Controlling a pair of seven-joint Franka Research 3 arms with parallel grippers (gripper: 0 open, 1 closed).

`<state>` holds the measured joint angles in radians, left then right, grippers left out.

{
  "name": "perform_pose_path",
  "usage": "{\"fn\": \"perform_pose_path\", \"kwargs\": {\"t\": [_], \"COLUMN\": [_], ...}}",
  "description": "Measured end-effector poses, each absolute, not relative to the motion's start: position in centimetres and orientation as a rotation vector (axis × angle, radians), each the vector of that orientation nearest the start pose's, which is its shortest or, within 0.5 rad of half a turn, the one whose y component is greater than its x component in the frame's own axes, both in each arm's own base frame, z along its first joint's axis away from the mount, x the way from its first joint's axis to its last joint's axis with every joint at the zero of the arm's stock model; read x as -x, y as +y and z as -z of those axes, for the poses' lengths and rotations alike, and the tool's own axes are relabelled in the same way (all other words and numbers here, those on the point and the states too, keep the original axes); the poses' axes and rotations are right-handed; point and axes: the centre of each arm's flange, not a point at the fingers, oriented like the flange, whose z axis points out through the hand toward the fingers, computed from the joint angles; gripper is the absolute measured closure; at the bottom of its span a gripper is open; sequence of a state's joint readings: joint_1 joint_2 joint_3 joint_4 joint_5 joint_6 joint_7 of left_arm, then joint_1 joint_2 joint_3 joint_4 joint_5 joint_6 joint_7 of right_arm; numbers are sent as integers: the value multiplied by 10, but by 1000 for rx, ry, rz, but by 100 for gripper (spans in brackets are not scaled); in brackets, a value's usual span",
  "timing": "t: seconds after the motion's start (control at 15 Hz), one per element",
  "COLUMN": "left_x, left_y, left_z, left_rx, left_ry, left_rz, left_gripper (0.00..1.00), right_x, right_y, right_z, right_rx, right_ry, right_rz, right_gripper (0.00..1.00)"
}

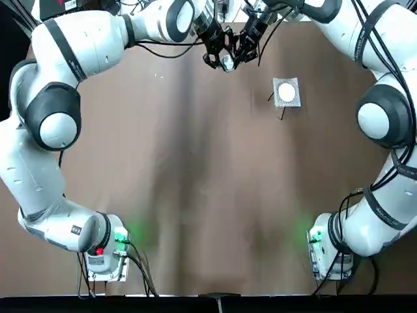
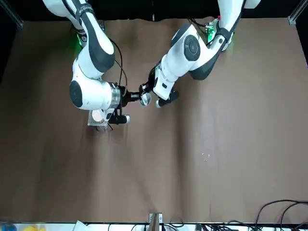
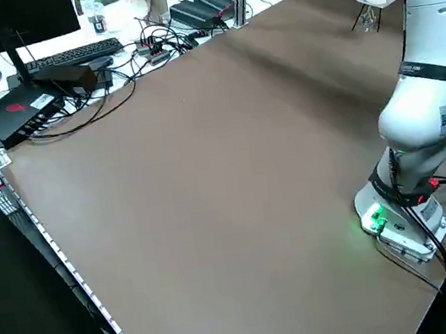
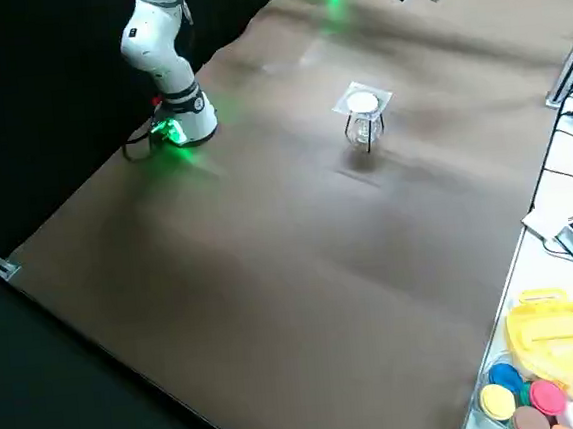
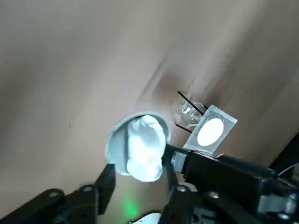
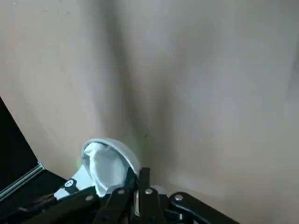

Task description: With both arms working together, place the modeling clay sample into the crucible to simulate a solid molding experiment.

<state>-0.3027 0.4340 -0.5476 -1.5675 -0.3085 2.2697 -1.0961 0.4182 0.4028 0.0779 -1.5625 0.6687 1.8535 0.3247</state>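
Note:
The crucible [image 1: 226, 63] is a small white cup held up off the table at the far middle, with my left gripper [image 1: 219, 59] opening beside it. In the left wrist view the cup [image 5: 114, 135] sits between that gripper's [image 5: 138, 175] fingers. The modeling clay sample [image 5: 145, 147], an off-white lump, lies inside it. My right gripper [image 1: 237, 55] comes in from the other side, its fingers shut. Its tips [image 6: 138, 171] touch the cup's rim [image 6: 119, 147] beside the clay [image 6: 105, 168], with the cup's wall pinched between them. The round white patch is the centre of the mesh pad.
The grey mesh pad [image 1: 295, 101] on thin black legs stands on the brown table to the right of the grippers, with a small glass vessel [image 5: 187, 112] under it. Both arms reach far across the table [image 1: 195, 182]. Cables, a keyboard and coloured items lie beyond the table's edges.

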Motion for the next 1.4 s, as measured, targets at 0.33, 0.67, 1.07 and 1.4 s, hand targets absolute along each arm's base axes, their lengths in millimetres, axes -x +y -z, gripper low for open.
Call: {"fn": "perform_pose_path", "kwargs": {"t": [0.33, 0.67, 1.07, 1.4], "left_x": [-502, -524, -563, -576], "left_y": [-486, -461, -380, -328], "left_z": [-462, -483, -476, -463], "left_rx": [-2515, -2483, -2802, -3081], "left_ry": [637, 678, 592, 407], "left_rz": [283, 219, 23, -25], "left_gripper": [26, 0, 0, 0], "right_x": [-569, -569, -577, -602], "right_y": [353, 355, 336, 276], "right_z": [-422, -424, -421, -411], "right_rx": [2535, 2534, 2537, 2641], "right_ry": [85, 77, 71, 93], "right_rz": [-475, -472, -484, -428], "right_gripper": [95, 95, 95, 95]}}
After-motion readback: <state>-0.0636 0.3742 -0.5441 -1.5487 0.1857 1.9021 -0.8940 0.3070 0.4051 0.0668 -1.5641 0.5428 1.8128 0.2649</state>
